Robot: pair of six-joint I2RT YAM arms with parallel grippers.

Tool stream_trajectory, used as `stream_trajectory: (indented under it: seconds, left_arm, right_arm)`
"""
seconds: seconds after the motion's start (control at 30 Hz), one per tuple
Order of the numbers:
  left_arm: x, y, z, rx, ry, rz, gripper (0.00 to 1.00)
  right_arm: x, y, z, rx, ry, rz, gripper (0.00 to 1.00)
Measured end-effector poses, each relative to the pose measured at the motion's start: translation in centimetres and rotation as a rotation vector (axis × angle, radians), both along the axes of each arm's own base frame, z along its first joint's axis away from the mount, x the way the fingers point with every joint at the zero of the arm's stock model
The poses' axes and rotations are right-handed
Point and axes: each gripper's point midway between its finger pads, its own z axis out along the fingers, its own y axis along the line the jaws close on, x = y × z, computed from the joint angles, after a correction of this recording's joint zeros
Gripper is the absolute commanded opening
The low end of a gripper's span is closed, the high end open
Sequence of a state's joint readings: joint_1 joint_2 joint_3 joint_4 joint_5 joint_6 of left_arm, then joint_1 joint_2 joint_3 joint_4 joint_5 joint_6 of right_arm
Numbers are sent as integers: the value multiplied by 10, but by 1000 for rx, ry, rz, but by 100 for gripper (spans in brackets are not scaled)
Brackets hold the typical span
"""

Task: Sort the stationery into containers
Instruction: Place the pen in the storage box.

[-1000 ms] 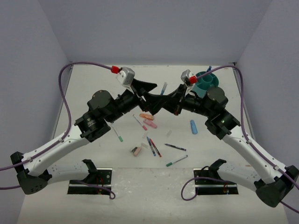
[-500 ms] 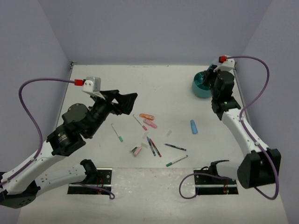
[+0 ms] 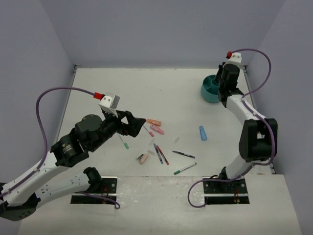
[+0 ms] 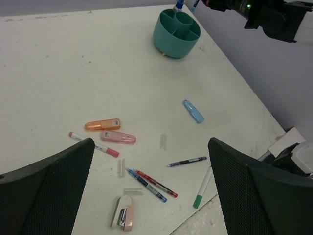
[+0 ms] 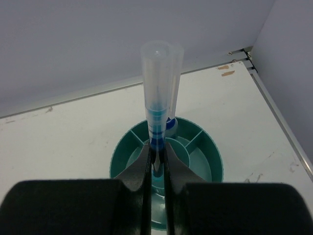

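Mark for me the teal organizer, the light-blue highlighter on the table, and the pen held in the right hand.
teal organizer (image 4: pixel 177 47): left wrist view, on its outer wall.
light-blue highlighter (image 4: pixel 193 111): left wrist view, middle of its body.
blue pen (image 5: pixel 159 83): right wrist view, on its translucent upper part.

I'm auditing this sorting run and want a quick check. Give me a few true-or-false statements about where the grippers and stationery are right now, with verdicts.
1. The right gripper is shut on a blue pen that it holds upright at the teal organizer. True.
2. The left gripper is holding the orange highlighter. False: its fingers are spread wide and empty, and that highlighter lies on the table.
3. The light-blue highlighter is already in the organizer. False: it lies on the table, apart from the organizer.
4. The organizer is divided inside into compartments. True.
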State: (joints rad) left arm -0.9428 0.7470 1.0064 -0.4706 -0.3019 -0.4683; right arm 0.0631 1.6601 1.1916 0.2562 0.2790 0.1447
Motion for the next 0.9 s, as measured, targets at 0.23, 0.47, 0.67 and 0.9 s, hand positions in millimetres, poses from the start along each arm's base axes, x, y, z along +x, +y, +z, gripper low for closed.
stream_trajectory:
  seconds: [0.23,0.47,0.67,0.9]
  left_arm:
    - [-6,4,-14,8,9,-15,100]
    - [-8,5,-30,33,22,-23,100]
    - [-10,7,-41,43,29,-25,100]
    - [-10,8,-43,42,28,-21,100]
  right_arm:
    - [11,-3,-42,-44,82,9,0]
    - [14,-9,-61,-59,116,11,1]
    - [16,-9,-61,-51,110,22,53]
    - [3,-9,-70,-44,124,23,74]
